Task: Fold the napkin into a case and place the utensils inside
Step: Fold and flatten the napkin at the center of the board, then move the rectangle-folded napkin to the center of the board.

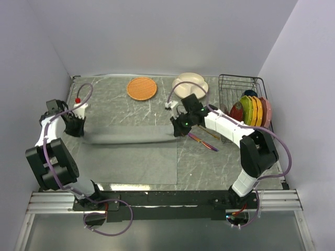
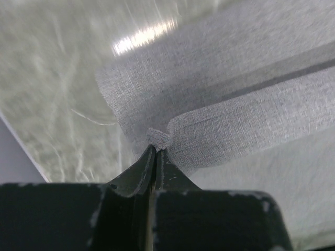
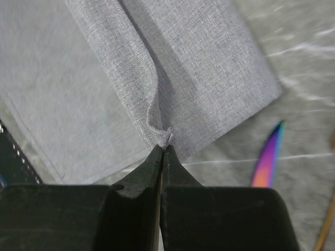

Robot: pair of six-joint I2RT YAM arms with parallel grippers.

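Top camera high above the soft grey fabric napkin [image 1: 131, 157], facing down, my wrist cameras close over its corners, all sharing it.

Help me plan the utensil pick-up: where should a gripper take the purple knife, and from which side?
Probably around the middle of the knife, coming straight down from above and pinching across its narrow width. It lies flat on the table, long and slim, so its sides offer little to catch. The gold spoon lies close beside it, so stay clear of that side.
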